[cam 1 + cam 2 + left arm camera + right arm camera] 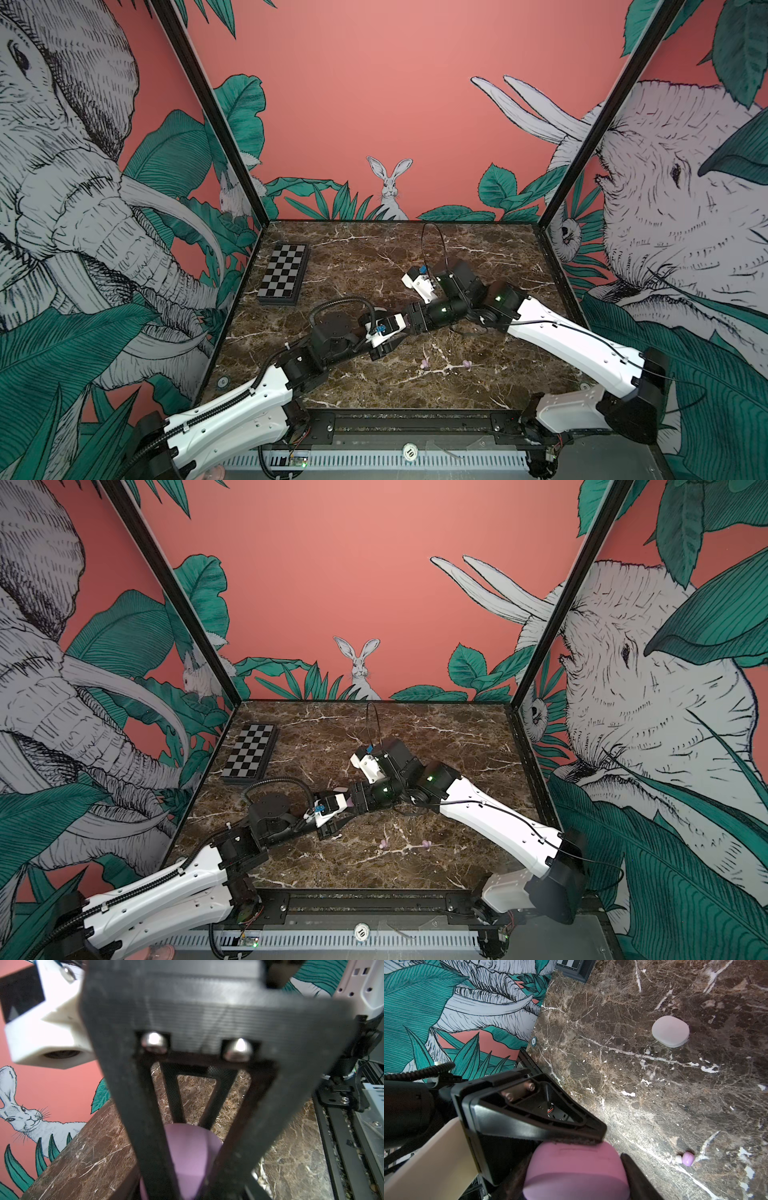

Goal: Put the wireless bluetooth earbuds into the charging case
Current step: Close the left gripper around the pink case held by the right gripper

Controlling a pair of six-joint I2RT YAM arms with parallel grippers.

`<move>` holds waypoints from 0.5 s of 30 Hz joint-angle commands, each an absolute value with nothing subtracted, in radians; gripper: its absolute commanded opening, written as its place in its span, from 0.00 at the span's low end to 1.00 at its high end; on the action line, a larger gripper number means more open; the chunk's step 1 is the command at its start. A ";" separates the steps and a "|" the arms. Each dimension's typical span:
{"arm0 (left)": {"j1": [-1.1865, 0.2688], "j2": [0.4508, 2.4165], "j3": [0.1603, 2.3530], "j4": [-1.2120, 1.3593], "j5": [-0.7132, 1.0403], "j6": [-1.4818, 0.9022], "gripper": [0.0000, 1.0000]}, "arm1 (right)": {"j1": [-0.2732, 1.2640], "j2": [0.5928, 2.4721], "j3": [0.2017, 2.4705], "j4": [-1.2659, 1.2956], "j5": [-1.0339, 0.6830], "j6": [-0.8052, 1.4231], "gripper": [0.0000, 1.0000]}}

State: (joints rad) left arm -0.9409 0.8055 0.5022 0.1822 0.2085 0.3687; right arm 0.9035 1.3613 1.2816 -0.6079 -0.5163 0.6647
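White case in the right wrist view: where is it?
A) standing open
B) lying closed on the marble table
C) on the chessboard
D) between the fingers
B: the white case lies flat and shut on the bare marble table, touching nothing else.

The dark brown white-veined tabletop (654, 1088) presents a smooth, polished stone-look surface. The lilac pebble-shaped case (577, 1169) is smooth plastic, satin to matt. The white pebble-shaped case (670, 1031) is smooth matt plastic. The small lilac earbud (687, 1158) is glossy plastic. The black triangular gripper finger (512, 1124) is smooth semi-gloss plastic; its contact edge carries a rough dark pad. The broad black finger plate (207, 1012) shows fine parallel ridges, probably printed plastic; focus is poor. Its two domed screws (153, 1041) are bright metal.
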 commanded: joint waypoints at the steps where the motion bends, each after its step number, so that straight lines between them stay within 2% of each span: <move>1: -0.943 0.790 0.493 0.159 0.229 0.423 0.52 | 0.909 1.364 1.293 -0.574 -0.532 0.652 0.50; 15: -0.943 0.777 0.486 0.159 0.262 0.415 0.43 | 0.910 1.379 1.300 -0.574 -0.533 0.650 0.50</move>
